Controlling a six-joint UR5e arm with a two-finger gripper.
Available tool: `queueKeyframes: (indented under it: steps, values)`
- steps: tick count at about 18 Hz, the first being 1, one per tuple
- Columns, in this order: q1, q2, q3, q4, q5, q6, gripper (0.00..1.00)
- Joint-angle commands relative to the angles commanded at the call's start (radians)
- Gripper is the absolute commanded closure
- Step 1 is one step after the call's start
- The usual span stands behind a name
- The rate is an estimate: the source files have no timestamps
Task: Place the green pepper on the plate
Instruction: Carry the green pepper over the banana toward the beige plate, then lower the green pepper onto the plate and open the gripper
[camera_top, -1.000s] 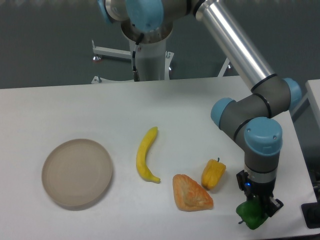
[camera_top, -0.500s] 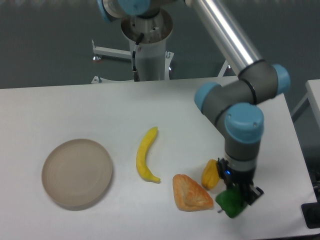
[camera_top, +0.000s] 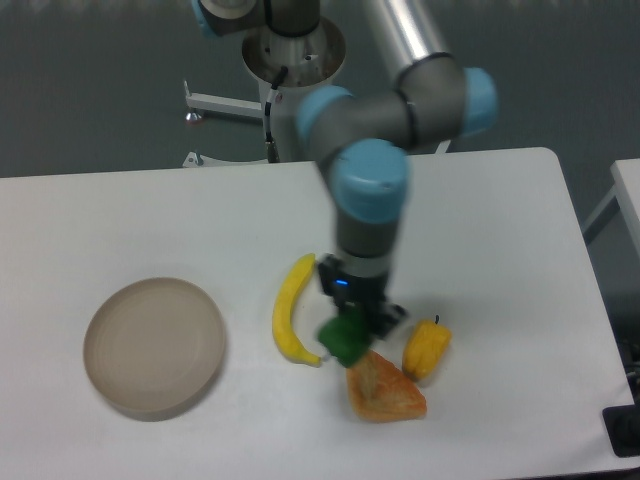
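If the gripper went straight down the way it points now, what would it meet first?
The gripper points down, shut on the green pepper. Straight below, the pepper would likely meet the table between the banana and the orange pastry; depth is unclear.

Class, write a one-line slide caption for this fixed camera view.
Gripper carries the green pepper above the banana and pastry, heading toward the empty plate.

Arm bent, gripper (camera_top: 352, 325) down, clamped
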Motion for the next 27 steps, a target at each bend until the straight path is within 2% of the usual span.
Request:
queueKeyframes:
  steps: [2,5,6,9,14,19,23,27]
  values:
    - [-0.052,-0.023,-0.020,0.024,-0.005,-0.103,0.74]
    - [-0.106,-0.023,-0.083,0.126,-0.031,-0.240,0.74]
    - [-0.123,-0.023,-0.098,0.143,-0.060,-0.278,0.74]
    - [-0.167,-0.022,-0.129,0.150,-0.089,-0.330,0.74]
    - [-0.226,-0.032,-0.140,0.150,-0.095,-0.330,0.73]
    - [-0.241,-0.052,-0.141,0.156,-0.098,-0.335,0.70]
    - [-0.247,-0.071,-0.163,0.256,-0.098,-0.286,0.70]
    - [-0.246,-0.068,-0.179,0.269,-0.143,-0.191,0.70]
